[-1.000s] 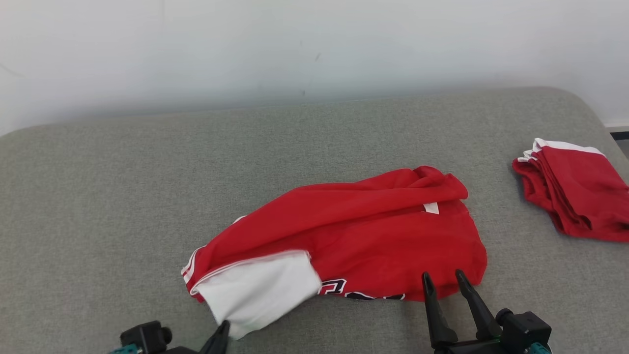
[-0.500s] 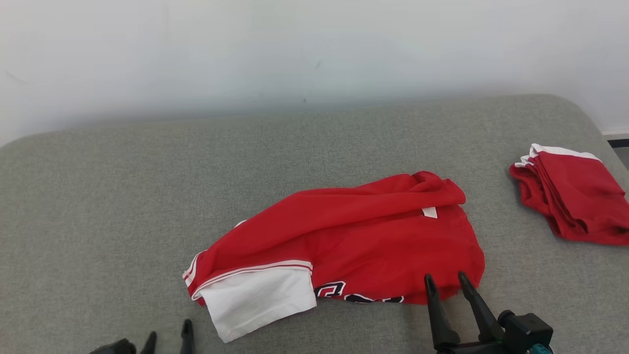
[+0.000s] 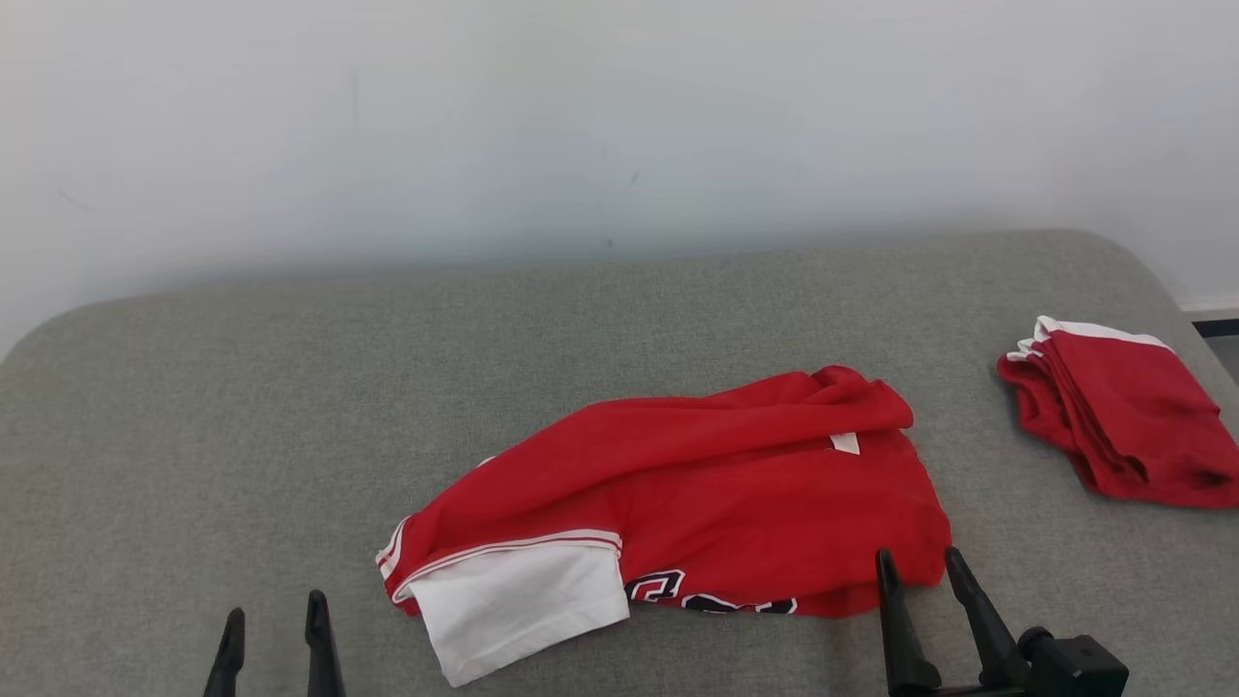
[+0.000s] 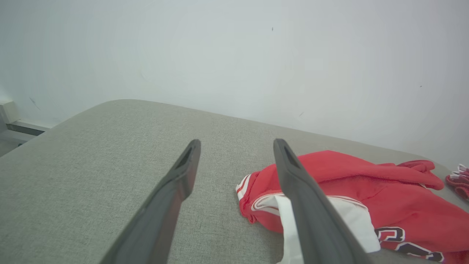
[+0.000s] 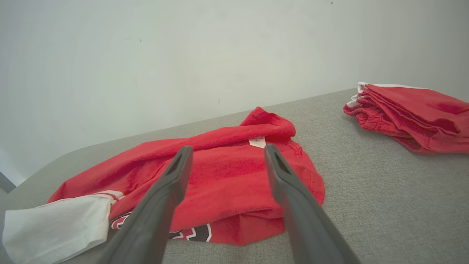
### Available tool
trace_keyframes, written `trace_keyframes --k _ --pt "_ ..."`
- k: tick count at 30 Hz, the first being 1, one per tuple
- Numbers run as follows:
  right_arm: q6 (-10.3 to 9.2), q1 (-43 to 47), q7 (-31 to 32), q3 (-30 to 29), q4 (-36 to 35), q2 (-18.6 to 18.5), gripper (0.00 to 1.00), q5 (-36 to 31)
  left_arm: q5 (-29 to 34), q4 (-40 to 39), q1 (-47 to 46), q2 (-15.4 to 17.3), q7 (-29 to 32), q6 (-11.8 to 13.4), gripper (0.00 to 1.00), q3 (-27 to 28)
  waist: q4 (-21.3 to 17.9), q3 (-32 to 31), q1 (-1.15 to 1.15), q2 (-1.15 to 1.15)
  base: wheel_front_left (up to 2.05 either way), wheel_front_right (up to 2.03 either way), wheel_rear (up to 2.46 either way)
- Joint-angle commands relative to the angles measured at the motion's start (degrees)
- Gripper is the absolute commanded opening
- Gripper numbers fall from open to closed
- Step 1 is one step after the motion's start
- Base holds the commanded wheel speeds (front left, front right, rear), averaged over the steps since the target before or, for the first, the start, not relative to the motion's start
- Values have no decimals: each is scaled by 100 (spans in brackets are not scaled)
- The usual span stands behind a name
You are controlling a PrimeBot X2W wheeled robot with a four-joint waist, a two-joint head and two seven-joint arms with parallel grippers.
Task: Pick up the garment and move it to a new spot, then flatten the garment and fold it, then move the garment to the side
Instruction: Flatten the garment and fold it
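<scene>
The garment (image 3: 716,494) is red with a white panel and dark lettering, lying crumpled in the middle of the grey cushion (image 3: 290,407). It also shows in the left wrist view (image 4: 366,190) and the right wrist view (image 5: 227,172). My left gripper (image 3: 273,620) stands open and empty at the front, left of the white panel and clear of the cloth. My right gripper (image 3: 920,563) is open at the garment's front right edge, its fingers over the hem with nothing between them.
A second red and white garment (image 3: 1123,416) lies folded at the cushion's right edge, also seen in the right wrist view (image 5: 414,113). A pale wall (image 3: 581,126) runs behind the cushion. Bare grey fabric spreads to the left and behind.
My left gripper has let go of the white panel, opened and drawn back to the left. The panel has dropped flat. The head camera has tilted up slightly.
</scene>
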Motion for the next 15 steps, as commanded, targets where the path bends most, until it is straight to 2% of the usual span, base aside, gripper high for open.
trace_keyframes --k 1,4,8,15 --pt "-13 66 -30 -29 -7 16 100 -29 296 -90 181 -211 -14 -229 100 272 10 -55 0 0 0 0 0" --pt "-13 83 -49 -51 23 16 100 -29 751 -186 356 -596 -14 -629 100 737 13 -104 0 0 0 0 0" --pt "-13 129 -43 -92 67 17 100 -88 1303 -146 540 -881 -15 -1099 100 1107 18 -170 0 0 0 0 0" --pt "-13 224 65 -159 160 16 100 -176 1908 222 739 -1046 -16 -1272 100 1340 -49 -290 0 0 0 0 0"
